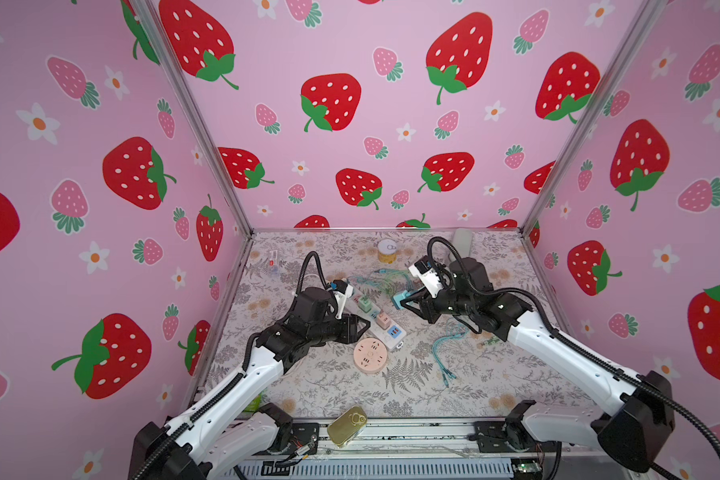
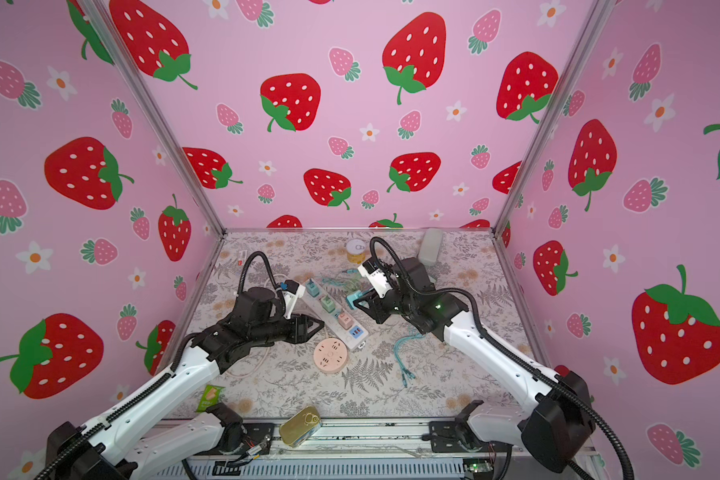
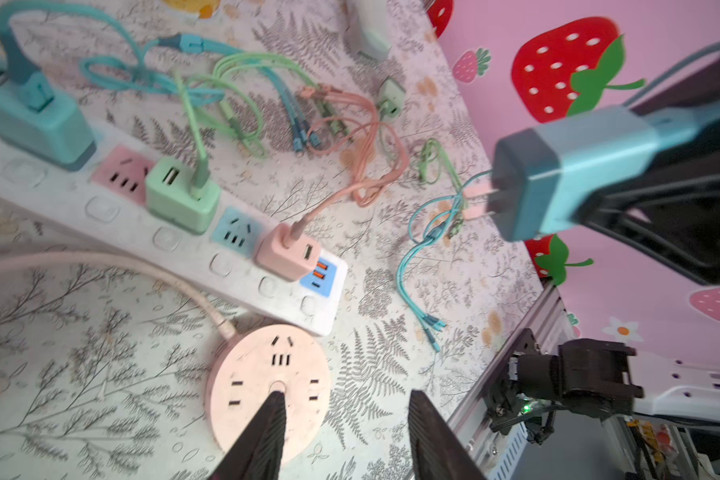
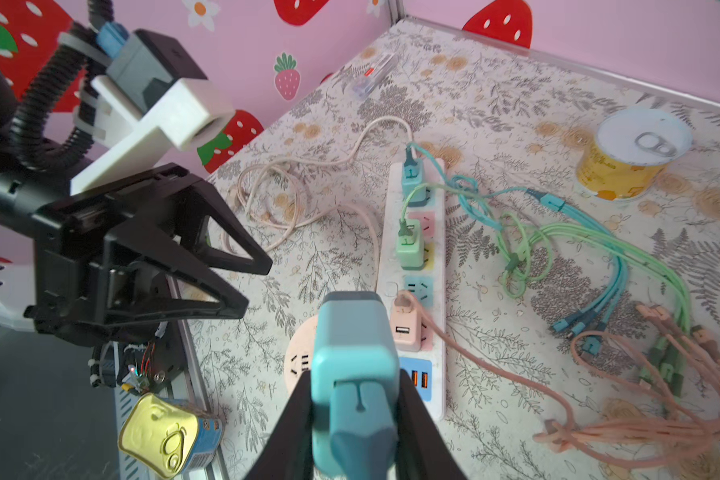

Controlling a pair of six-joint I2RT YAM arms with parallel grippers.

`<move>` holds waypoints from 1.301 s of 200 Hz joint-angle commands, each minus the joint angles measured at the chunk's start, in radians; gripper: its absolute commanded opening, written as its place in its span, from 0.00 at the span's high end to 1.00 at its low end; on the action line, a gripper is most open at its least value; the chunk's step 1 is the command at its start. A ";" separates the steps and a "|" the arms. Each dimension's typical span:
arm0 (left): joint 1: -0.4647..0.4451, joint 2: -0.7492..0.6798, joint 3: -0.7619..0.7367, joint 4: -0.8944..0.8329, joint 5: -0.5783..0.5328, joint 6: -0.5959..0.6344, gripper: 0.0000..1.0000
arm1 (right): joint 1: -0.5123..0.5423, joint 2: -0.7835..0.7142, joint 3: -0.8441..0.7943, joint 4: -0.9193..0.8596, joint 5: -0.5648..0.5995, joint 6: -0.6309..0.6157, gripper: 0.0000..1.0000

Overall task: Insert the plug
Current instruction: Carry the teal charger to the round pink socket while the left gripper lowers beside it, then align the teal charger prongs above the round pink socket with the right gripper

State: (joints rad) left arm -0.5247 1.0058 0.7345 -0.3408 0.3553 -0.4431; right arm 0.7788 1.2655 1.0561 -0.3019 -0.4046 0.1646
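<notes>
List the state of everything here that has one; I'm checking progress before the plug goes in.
right gripper: shut on held teal charger
held teal charger: off the table, prongs exposed, unplugged
left gripper: open, empty
power strip: three chargers plugged in, two sockets free
round pink socket: nothing plugged in
yellow can: upright, lid sealed
flat tin: closed

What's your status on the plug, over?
Right gripper shut on plug, aloft near strip. Left gripper open, empty. Blue socket free between green charger and pink charger.
</notes>
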 commanded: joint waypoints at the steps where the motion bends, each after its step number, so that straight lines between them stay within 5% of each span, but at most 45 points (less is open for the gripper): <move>1: -0.001 0.005 -0.047 -0.056 -0.078 -0.034 0.51 | 0.043 0.012 0.026 -0.071 0.056 -0.048 0.98; 76: -0.002 0.097 -0.155 0.023 -0.084 -0.053 0.57 | 0.166 0.179 0.107 -0.147 0.114 -0.059 0.98; 183: -0.001 0.277 -0.168 0.155 -0.039 -0.030 0.74 | 0.216 0.367 0.172 -0.226 0.127 -0.067 0.98; 260: 0.002 0.326 -0.175 0.175 -0.035 -0.026 0.76 | 0.228 0.461 0.238 -0.276 0.141 -0.090 0.98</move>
State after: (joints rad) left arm -0.5236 1.3140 0.5621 -0.1799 0.3069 -0.4770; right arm 0.9981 1.7031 1.2575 -0.5354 -0.2726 0.1051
